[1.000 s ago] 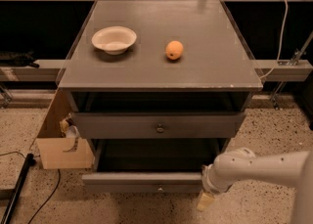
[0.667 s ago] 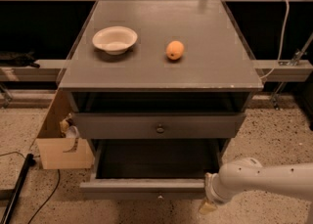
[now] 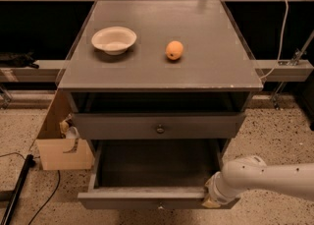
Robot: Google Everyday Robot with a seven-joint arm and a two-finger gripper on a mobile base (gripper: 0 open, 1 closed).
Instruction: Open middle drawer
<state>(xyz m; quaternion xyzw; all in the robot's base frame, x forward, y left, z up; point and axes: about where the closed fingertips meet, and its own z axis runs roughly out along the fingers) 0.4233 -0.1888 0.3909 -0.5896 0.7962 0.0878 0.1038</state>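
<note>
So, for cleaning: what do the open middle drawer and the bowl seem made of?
The middle drawer looks like grey-painted wood: matte, with pale worn edges. The bowl is probably paper or moulded fibre: dull off-white, with a thin rim. The gripper sits at the drawer front's right end.

Grey cabinet, worktop (image 3: 211, 67): one white bowl (image 3: 114, 40), one orange fruit (image 3: 174, 50), set apart. Upper drawer (image 3: 122, 126): round knob (image 3: 160, 129) at centre. Middle drawer (image 3: 137, 198): pulled out, grey interior showing. Claw (image 3: 212, 200), on white arm: at right end of the middle drawer's front. Cardboard box (image 3: 61, 153): floor, left.

Dim overhead light (tool (image 3: 212, 201) lower right).
</note>
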